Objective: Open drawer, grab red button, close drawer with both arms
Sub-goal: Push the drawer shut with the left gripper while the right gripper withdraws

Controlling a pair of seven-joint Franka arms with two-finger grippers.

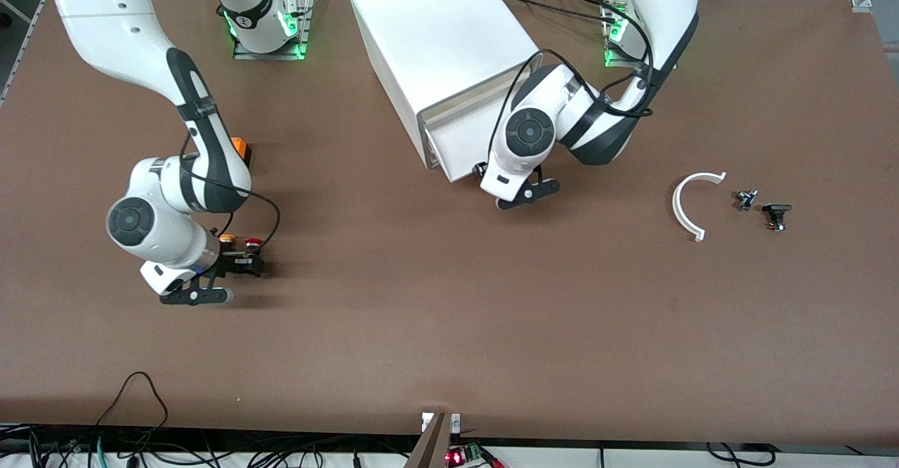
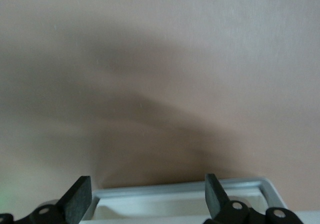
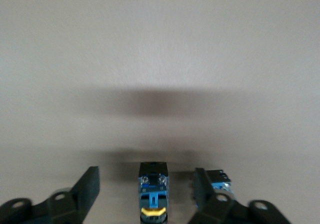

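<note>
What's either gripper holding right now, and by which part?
Nothing. The right gripper is open low over the table, its fingers apart on either side of a yellow-capped button without clamping it. The left gripper is open at the drawer.

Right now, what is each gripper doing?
Left gripper: open, empty, at the drawer.
Right gripper: open, around a button, not gripping.
</note>
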